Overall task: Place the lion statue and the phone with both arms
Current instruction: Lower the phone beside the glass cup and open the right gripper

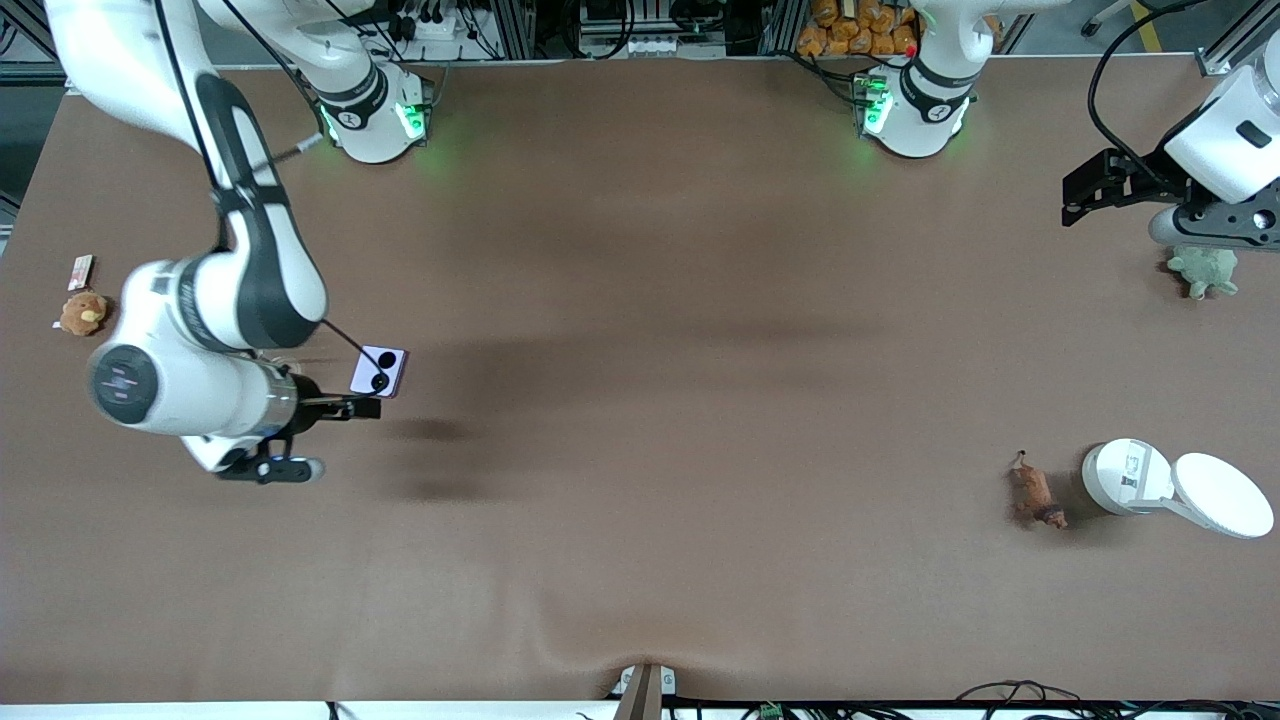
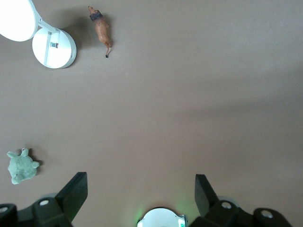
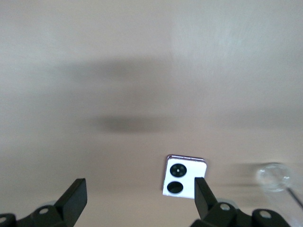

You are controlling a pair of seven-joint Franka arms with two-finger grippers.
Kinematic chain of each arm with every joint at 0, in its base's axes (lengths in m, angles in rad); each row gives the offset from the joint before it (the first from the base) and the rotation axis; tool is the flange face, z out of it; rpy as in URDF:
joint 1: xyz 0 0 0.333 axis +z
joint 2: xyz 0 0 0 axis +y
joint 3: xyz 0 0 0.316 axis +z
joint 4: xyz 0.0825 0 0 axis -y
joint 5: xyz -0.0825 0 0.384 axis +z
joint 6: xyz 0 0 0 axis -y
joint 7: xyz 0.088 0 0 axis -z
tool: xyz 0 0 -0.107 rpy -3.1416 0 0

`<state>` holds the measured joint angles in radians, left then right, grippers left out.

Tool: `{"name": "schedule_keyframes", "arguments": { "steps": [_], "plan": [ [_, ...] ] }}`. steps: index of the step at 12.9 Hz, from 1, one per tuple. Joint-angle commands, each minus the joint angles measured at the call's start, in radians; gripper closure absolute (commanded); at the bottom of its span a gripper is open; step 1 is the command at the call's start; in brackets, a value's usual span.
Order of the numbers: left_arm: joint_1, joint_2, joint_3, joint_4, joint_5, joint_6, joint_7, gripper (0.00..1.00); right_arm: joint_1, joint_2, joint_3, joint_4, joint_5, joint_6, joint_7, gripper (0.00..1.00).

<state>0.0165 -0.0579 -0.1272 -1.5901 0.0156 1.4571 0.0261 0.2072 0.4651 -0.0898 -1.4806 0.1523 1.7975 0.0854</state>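
The phone (image 1: 380, 371), a pale lavender square with two black camera circles, lies flat on the table toward the right arm's end. My right gripper (image 1: 320, 437) hangs open just beside it, empty. In the right wrist view the phone (image 3: 184, 177) shows next to one finger, mostly inside the gap of the right gripper (image 3: 139, 185). The lion statue (image 1: 1035, 495), a small orange-brown figurine, lies toward the left arm's end, and also shows in the left wrist view (image 2: 101, 28). My left gripper (image 1: 1075, 200) is open and empty in the air, well away from the lion, and its spread fingers frame bare table (image 2: 140, 182).
A white round case (image 1: 1125, 478) with its lid swung open sits beside the lion (image 2: 53, 47). A green plush toy (image 1: 1205, 268) lies under the left hand (image 2: 21, 166). A tan plush toy (image 1: 85, 312) and a small card (image 1: 80, 270) lie at the right arm's end.
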Motion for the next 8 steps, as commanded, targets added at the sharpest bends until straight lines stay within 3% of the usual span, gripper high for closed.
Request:
{"name": "schedule_keyframes", "arguments": {
  "steps": [1,3,8],
  "plan": [
    [0.006,0.003,-0.008,0.016,0.018,-0.011,-0.005,0.0,-0.032,0.006,0.001,0.249,-0.023,-0.177,-0.009,0.0],
    [0.006,0.001,-0.009,0.016,0.018,-0.011,-0.005,0.0,-0.083,-0.028,0.016,0.333,0.006,-0.269,-0.009,0.0],
    [0.008,0.003,-0.008,0.015,0.017,-0.009,-0.005,0.0,-0.172,-0.208,0.038,0.348,0.009,-0.476,-0.004,0.0]
  ]
}}
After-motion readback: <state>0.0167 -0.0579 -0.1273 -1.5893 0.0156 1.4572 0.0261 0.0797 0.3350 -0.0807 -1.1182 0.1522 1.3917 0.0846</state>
